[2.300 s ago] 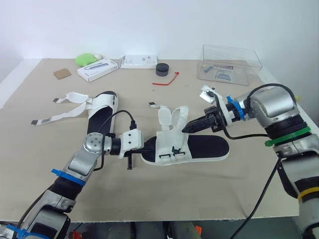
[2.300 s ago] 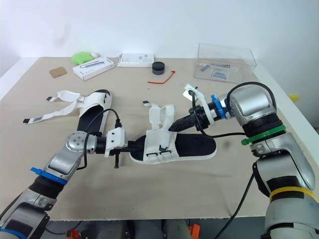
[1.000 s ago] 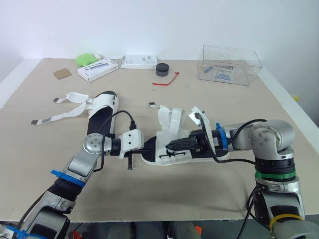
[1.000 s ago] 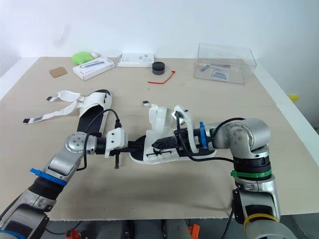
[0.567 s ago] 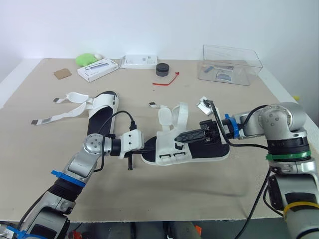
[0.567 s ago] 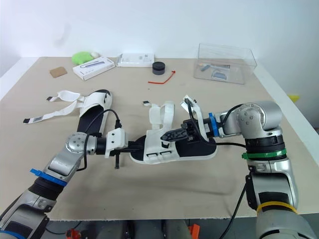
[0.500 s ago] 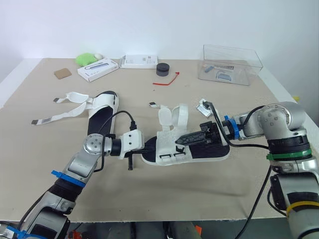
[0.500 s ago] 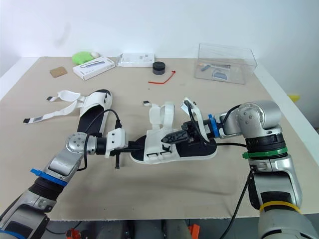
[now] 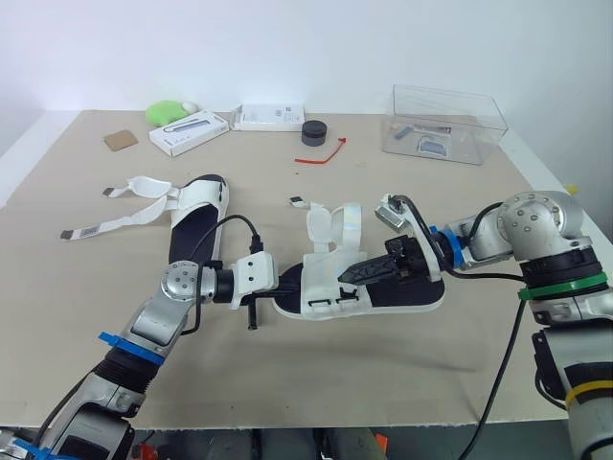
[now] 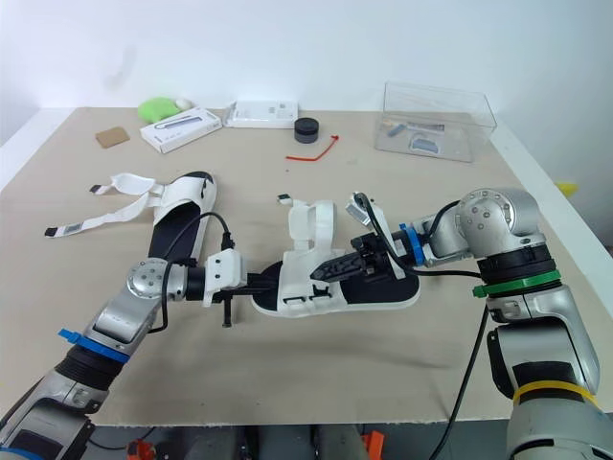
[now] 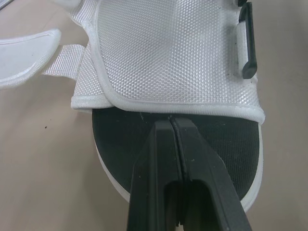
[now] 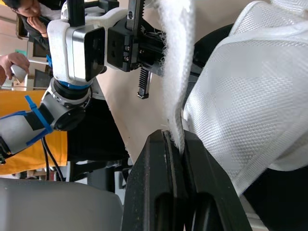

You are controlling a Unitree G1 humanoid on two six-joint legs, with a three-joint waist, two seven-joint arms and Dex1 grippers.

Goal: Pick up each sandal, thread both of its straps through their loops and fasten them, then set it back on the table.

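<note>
Seemingly, strap [image 12: 174,72] in right tool [image 12: 175,140]

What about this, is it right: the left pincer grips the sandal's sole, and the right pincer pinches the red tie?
No. The right pincer pinches a white strap of the sandal, not the red tie, as the right wrist view shows. The left pincer only rests on the sole.

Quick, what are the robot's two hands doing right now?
Left gripper: closed, nothing between its fingers, tips resting on the sandal.
Right gripper: closed, pinching a white strap.
</note>
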